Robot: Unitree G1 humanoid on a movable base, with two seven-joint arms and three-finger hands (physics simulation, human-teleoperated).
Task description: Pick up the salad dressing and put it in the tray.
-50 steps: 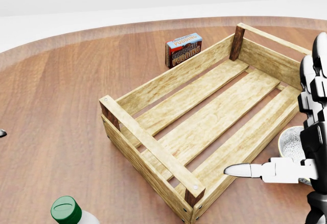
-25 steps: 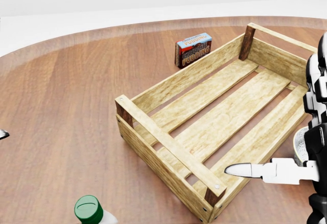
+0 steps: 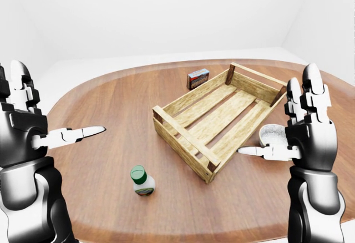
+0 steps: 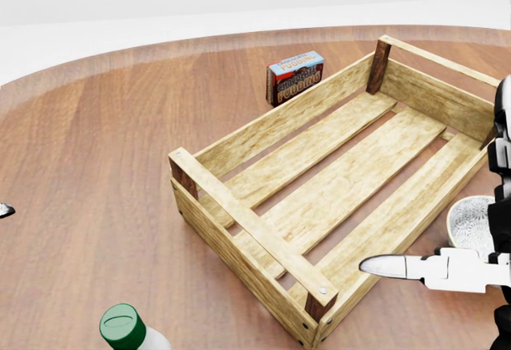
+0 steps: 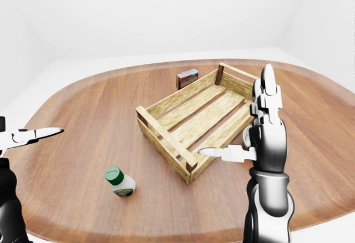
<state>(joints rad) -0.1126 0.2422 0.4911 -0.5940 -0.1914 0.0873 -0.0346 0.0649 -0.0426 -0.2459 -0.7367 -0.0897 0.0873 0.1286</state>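
Salad dressing, perhaps cap-only overhead

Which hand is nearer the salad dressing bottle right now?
Left, going by the left-eye view. The left hand hangs up-left of the salad dressing bottle; the right hand is beyond the crate's near corner.

Head view: the salad dressing bottle is cut off by the bottom edge, only its green cap and shoulder showing. The right hand is cropped at the right edge and partly covers a white bowl. The pudding box lettering is too small to read in the left-eye view.
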